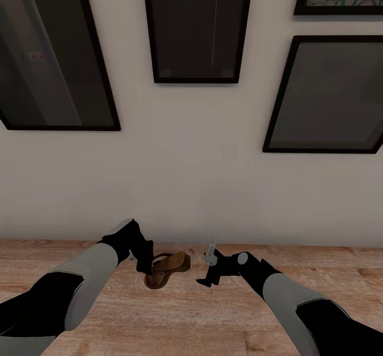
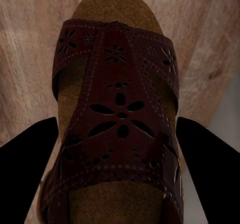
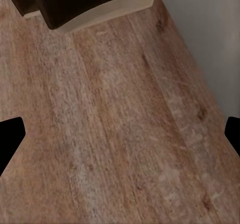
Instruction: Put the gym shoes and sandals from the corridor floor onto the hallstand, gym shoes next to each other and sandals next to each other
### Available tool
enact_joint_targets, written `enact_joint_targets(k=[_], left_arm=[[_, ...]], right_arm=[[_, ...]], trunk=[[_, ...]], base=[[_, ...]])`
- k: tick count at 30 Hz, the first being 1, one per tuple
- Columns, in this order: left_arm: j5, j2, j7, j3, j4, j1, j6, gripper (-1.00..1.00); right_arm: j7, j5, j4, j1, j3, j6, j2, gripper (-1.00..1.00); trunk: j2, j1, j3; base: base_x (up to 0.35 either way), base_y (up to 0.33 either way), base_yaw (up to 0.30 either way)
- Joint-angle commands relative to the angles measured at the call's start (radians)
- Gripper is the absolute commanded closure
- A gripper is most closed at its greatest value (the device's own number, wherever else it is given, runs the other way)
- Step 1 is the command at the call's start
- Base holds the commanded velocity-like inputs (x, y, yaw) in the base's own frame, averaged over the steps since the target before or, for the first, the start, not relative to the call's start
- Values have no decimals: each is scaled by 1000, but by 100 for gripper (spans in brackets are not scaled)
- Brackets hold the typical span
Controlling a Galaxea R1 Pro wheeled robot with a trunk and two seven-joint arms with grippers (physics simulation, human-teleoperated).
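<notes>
A brown sandal [image 1: 169,269] is held above the floor [image 1: 175,319], close to the wall [image 1: 191,186], by the left end effector [image 1: 144,264], whose fingers [image 2: 30,154] are closed on its sides. The right end effector [image 1: 208,271] is seen wide open, with nothing between its fingers, just beside the sandal.

Both arms reach forward and down, forearms grey and wrists black, converging toward one another. The left gripper [image 1: 146,267] points downward at the end of a bent wrist; in the left wrist view its two dark fingers [image 2: 30,159] sit on either side of a sandal [image 2: 117,119], seemingly closed against its sides, though contact itself is hard to confirm. The right gripper [image 1: 208,271] hangs just beside it, its fingertips [image 3: 9,139] spread wide with nothing between them.
</notes>
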Motion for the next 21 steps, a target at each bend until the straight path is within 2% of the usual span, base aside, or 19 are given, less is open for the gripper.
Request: enact_joint_targets(k=[1, 11, 17, 21], left_arm=[[0, 0, 0, 0, 0, 0, 0, 100], [-6, -1, 1, -13, 0, 0, -2, 100], [-31, -2, 0, -62, 0, 0, -3, 100], [-41, -2, 0, -83, 0, 0, -3, 100]], right_arm=[[0, 0, 0, 0, 0, 0, 0, -100], [2, 0, -9, 0, 2, 0, 0, -100], [3, 0, -28, 0, 2, 1, 1, -100], [3, 0, -34, 0, 3, 2, 1, -100]], trunk=[[0, 0, 0], [0, 0, 0], [0, 0, 0], [0, 0, 0]], base=[[0, 0, 0], [0, 0, 0], [0, 0, 0], [0, 0, 0]])
